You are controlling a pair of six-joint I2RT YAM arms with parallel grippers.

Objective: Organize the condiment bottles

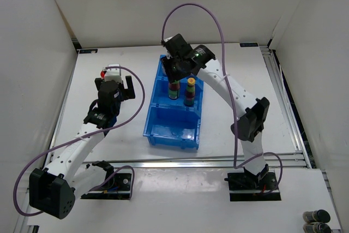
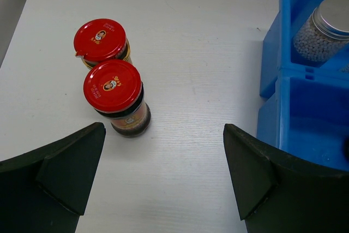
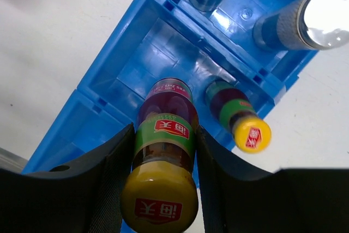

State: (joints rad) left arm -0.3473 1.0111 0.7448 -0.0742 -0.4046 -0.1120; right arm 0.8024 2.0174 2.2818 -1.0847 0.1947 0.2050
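My right gripper (image 3: 164, 135) is shut on a slim dark bottle with a yellow cap (image 3: 163, 151) and a red and green label. It holds the bottle upright in the middle compartment of the blue bin (image 3: 109, 64). A second slim yellow-capped bottle (image 3: 240, 115) stands beside it in the same compartment. Two silver-capped bottles (image 3: 305, 23) stand in the far compartments. My left gripper (image 2: 163, 178) is open and empty over the table. Two squat dark jars with red caps (image 2: 113, 85) stand touching each other just ahead of its left finger. In the top view my right gripper (image 1: 175, 72) is over the bin.
The blue bin (image 1: 148, 121) lies lengthwise at the table's middle, and its near compartment holds nothing. It shows at the right edge of the left wrist view (image 2: 270, 69), with a silver-capped bottle (image 2: 327, 25) inside. White walls enclose the table.
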